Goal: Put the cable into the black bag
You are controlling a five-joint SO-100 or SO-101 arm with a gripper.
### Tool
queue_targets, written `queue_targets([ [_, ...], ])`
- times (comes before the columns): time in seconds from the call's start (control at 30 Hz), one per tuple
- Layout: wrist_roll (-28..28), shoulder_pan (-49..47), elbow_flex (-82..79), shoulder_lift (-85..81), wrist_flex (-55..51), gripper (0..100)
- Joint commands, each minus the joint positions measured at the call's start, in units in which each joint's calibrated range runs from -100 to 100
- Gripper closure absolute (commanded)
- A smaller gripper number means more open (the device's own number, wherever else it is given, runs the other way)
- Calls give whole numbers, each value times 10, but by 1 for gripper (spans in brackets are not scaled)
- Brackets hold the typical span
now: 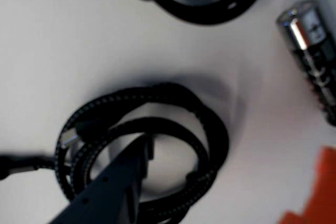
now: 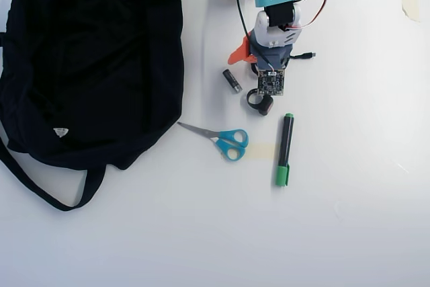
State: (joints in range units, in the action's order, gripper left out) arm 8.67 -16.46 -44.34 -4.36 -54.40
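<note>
At wrist view, gripper (image 1: 157,182) spread wide, dark finger (image 1: 113,187) inside the coiled cable (image 1: 210,129), nothing grasped. Overhead view: arm hid cable on table; black bag (image 2: 91,58) well apart. Pickup and transfer remained.

i count one black bag (image 2: 94,58) in the overhead view, one pair of scissors (image 2: 218,138), one green marker (image 2: 285,150), one battery (image 2: 232,80) and one small black ring (image 2: 258,102). in my wrist view there is one coiled cable (image 1: 152,145). i have one gripper (image 1: 220,198) and one arm (image 2: 275,5).
</note>
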Motion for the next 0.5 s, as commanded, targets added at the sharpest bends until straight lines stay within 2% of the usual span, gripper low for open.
queue_targets([
  [0.0,2,2,-2,4,9,80],
  [0.17,1,1,-1,4,10,97],
  [0.47,1,-4,-1,0,13,98],
])
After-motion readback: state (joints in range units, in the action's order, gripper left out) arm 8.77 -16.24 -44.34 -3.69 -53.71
